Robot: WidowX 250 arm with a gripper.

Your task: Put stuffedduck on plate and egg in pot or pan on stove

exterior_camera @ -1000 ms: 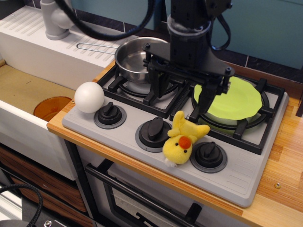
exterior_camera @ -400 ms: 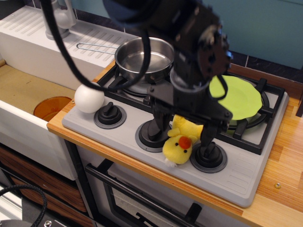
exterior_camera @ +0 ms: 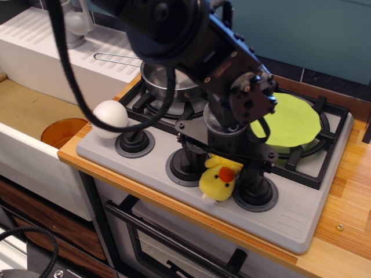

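**End effector lowered over the duck at the stove's front edge**

Since the earlier frames the arm has swung from above the burners toward the front of the stove (exterior_camera: 301,223) and dropped, so the end effector (exterior_camera: 223,165) now sits low over the duck (exterior_camera: 217,180), hiding its upper body. The duck, egg, pot and plate lie where they did before.

The fingers stand wide apart, one coming down on the middle knob's (exterior_camera: 184,167) side of the duck and the other on the right knob's (exterior_camera: 255,194) side. Whether the fingers touch the plush cannot be told; the duck rests on the grey front panel between those two knobs, orange beak facing the camera.

The egg (exterior_camera: 109,118) sits at the stove's front left corner, just beside the left knob (exterior_camera: 134,142). The pot (exterior_camera: 168,87) stands on the left burner, largely hidden by the arm, its wire handle reaching out over the white drainboard (exterior_camera: 35,40). The green plate (exterior_camera: 293,120) lies on the right burner, bare. An orange dish (exterior_camera: 62,131) rests in the sink to the left of the wooden counter (exterior_camera: 348,202).
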